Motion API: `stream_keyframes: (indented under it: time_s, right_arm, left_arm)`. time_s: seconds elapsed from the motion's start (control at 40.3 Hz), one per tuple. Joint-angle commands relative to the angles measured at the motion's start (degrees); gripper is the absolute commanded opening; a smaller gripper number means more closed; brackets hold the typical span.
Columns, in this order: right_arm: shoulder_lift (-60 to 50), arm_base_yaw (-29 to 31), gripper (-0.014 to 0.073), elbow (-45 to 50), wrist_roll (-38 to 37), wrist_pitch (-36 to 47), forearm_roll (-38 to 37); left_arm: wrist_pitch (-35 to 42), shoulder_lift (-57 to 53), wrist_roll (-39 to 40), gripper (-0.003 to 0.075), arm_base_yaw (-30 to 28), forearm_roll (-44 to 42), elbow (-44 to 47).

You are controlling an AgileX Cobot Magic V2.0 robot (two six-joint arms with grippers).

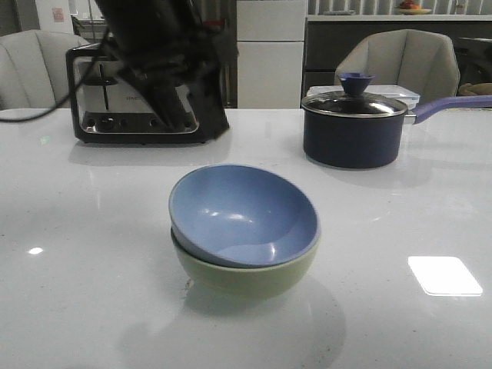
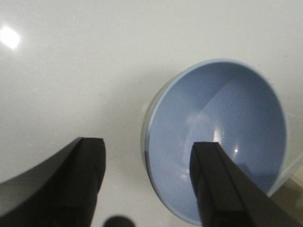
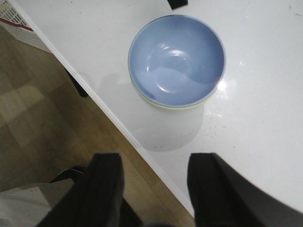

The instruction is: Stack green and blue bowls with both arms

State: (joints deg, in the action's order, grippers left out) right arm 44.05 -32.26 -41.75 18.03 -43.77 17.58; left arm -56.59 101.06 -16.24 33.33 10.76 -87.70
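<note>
The blue bowl (image 1: 244,214) sits nested inside the green bowl (image 1: 254,280) at the middle of the white table, tilted a little toward the right. My left gripper (image 1: 175,121) hangs above the table behind and left of the bowls, in front of the toaster. In the left wrist view it (image 2: 147,144) is open and empty, with the blue bowl (image 2: 222,132) and a thin green rim (image 2: 144,135) below it. My right gripper (image 3: 154,161) is open and empty over the table's front edge, apart from the blue bowl (image 3: 176,59) and the green sliver (image 3: 165,107). It is out of the front view.
A black-and-chrome toaster (image 1: 100,96) stands at the back left. A dark navy lidded saucepan (image 1: 354,131) with a purple handle stands at the back right. The table edge (image 3: 118,123) borders a wooden floor (image 3: 38,118), where a white basket (image 3: 9,16) stands.
</note>
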Motion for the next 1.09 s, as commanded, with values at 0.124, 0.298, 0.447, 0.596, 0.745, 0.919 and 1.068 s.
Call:
stream_keyframes:
  time_s: [0.124,0.298,0.447,0.596,0.745,0.919,1.068]
  right_arm:
    - [-0.4,0.0,0.0435,-1.5,0.3,3.3,0.4]
    - [-0.4,0.0,0.0435,-1.5,0.3,3.3,0.5]
    - [-0.4,0.0,0.0435,-1.5,0.3,3.2,0.5]
    - [-0.4,0.0,0.0435,-1.5,0.3,3.2,0.5]
    - [-0.4,0.0,0.0435,-1.5,0.3,2.9,0.4]
    - [-0.4,0.0,0.0435,-1.5,0.3,2.3,0.3]
    - [-0.4,0.0,0.0435,-1.5,0.3,1.7,-3.0]
  left_arm:
    - [1.9,-17.7,0.1,0.0455,0.2,-1.1,5.1]
    - [4.6,-31.0,0.1,0.0455,0.2,-2.7,15.0]
    - [6.7,-41.7,0.1,0.0455,0.2,-3.1,23.9]
    - [9.3,-51.7,0.1,0.0455,0.2,-3.1,32.3]
    - [11.0,-60.7,0.1,0.0454,0.2,-3.1,39.8]
    - [11.0,-67.9,0.1,0.0455,0.2,-3.1,45.2]
    - [10.9,-71.1,0.1,0.0454,0.2,-3.1,47.4]
